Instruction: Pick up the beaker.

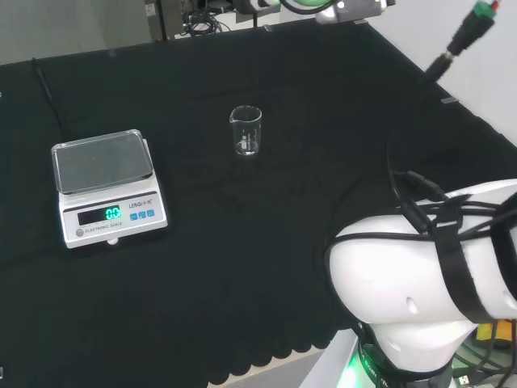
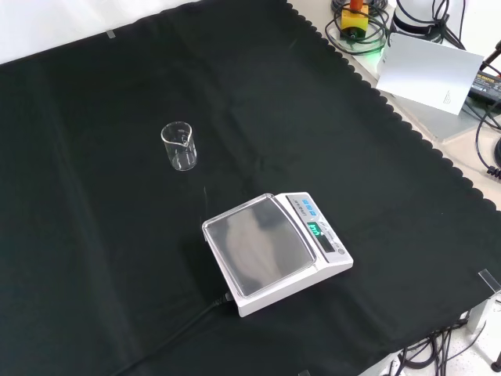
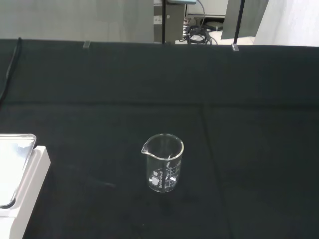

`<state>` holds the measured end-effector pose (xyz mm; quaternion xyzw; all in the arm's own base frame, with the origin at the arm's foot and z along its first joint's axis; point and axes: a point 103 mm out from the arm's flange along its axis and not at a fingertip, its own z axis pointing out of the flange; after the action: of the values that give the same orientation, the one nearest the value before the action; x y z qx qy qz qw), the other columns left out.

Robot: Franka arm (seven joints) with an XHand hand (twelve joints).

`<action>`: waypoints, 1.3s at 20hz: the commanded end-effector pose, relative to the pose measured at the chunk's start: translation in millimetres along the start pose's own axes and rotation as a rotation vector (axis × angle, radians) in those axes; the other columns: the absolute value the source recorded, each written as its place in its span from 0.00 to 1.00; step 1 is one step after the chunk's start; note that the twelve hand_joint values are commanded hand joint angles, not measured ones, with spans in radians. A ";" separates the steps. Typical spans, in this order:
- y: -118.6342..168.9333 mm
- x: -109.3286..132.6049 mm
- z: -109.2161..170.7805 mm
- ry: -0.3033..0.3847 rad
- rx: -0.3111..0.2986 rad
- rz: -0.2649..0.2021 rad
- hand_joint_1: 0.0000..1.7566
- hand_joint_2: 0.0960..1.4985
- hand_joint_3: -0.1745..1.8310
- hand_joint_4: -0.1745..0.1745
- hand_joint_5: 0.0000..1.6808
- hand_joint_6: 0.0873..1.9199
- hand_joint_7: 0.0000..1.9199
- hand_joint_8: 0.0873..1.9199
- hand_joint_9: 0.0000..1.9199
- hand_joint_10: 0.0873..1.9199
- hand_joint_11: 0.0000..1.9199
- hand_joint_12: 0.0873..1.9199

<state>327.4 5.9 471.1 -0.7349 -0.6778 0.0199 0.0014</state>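
Front view: scale (image 2: 275, 251) nearest, on black cloth (image 2: 94, 298). Clear beaker (image 2: 178, 146) upright beyond it, well apart, looks empty. Hand's state: not holding the beaker; open or closed, cannot tell.

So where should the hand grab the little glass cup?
Probably around the beaker's straight round side, about halfway up, coming in level from the arm's side. It stands upright, alone on the cloth, well apart from the scale. Avoid the thin rim and spout.
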 end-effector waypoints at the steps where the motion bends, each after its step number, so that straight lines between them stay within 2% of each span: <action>1: 93.5 81.9 56.5 -0.018 0.093 -0.026 0.26 0.40 0.23 0.51 0.05 0.00 0.01 0.32 0.04 0.42 0.00 0.73; 3: 116.1 92.9 70.6 -0.006 0.111 -0.029 0.27 0.40 0.23 0.51 0.05 0.00 0.01 0.32 0.04 0.42 0.00 0.73; 7: 134.3 63.8 98.8 -0.001 0.138 -0.011 0.27 0.40 0.22 0.51 0.05 0.00 0.01 0.32 0.04 0.42 0.00 0.72; 9: 144.8 59.7 116.2 -0.001 0.131 -0.025 0.27 0.40 0.22 0.51 0.05 0.00 0.01 0.32 0.04 0.42 0.00 0.72; 12: 157.5 50.9 140.3 0.026 0.121 -0.018 0.27 0.41 0.21 0.51 0.05 0.00 0.00 0.32 0.04 0.42 0.00 0.71; 16: 166.9 26.7 169.4 0.071 0.129 0.013 0.27 0.41 0.20 0.51 0.04 0.00 0.00 0.30 0.04 0.42 0.00 0.70; 19: 170.7 19.6 188.9 0.081 0.149 0.028 0.28 0.42 0.20 0.51 0.04 0.00 0.00 0.30 0.04 0.42 0.00 0.70; 26: 173.5 18.1 228.1 0.098 0.220 0.038 0.28 0.42 0.20 0.51 0.04 0.00 0.00 0.30 0.03 0.42 0.00 0.69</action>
<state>489.3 14.8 268.0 -0.7388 -0.6651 0.0560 0.0928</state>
